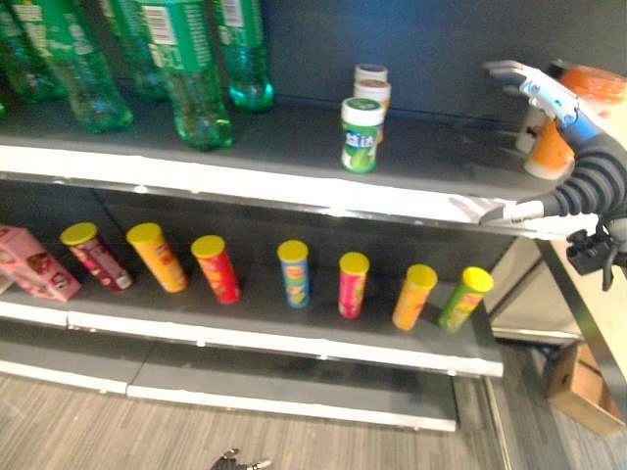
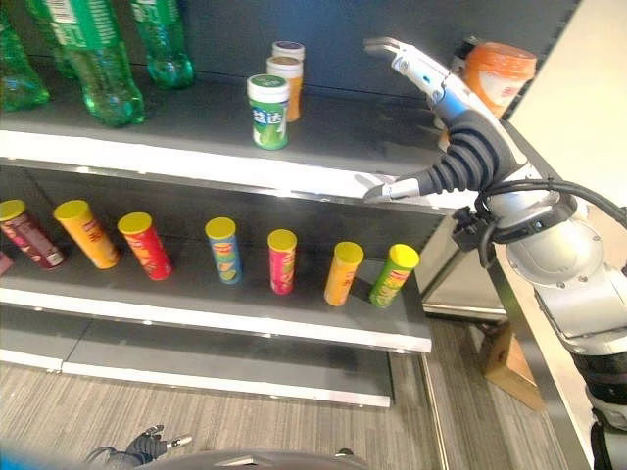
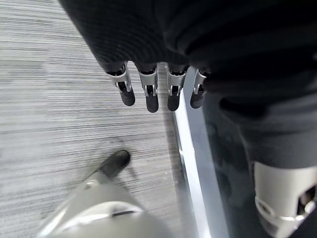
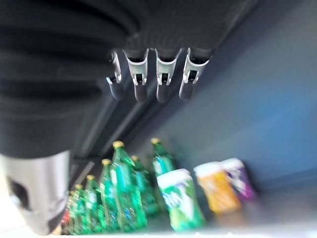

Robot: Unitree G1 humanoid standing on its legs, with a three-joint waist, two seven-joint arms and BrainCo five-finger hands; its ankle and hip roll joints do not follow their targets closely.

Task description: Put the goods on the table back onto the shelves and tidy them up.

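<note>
Shelves (image 1: 294, 176) of dark boards stand on grey striped floor (image 1: 78, 431), right hand (image 2: 441, 93) spread empty above them.

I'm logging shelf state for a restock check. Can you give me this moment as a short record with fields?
upper shelf: green bottles at left; three small jars in a row, green jar in front; orange tub at right end
lower shelf: row of yellow-lidded tube cans
right hand: open, raised over the upper shelf beside the orange tub, holding nothing
left hand: open, hanging over the floor
</note>
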